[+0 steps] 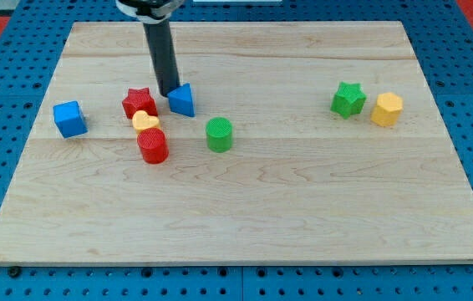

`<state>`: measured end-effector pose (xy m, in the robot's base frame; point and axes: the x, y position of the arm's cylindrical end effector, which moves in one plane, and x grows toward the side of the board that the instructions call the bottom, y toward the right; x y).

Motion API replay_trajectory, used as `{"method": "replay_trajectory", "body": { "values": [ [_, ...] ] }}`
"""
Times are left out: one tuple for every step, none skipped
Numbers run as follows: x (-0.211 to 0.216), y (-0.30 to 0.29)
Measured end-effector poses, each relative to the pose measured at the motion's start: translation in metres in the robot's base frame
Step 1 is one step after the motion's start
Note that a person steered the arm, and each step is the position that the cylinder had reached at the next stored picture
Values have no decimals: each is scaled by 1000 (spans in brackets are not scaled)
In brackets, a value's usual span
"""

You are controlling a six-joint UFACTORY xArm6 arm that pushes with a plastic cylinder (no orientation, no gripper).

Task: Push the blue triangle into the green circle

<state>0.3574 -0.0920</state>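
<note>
The blue triangle (182,100) lies left of the board's middle, near the view's top. The green circle (219,134) stands a short way below and to the right of it, with a gap between them. My tip (170,93) is at the triangle's upper left edge, touching or nearly touching it, between the triangle and the red star (139,103). The dark rod rises from there to the view's top.
A yellow heart (145,122) and a red cylinder (153,145) sit just below the red star. A blue cube (70,119) is at the far left. A green star (348,99) and a yellow hexagon (386,109) are at the right. The wooden board (303,209) lies on blue pegboard.
</note>
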Motion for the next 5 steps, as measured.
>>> {"method": "replay_trajectory", "body": {
  "values": [
    [11, 3],
    [18, 15],
    [32, 34],
    [34, 44],
    [12, 14]
  ]
}}
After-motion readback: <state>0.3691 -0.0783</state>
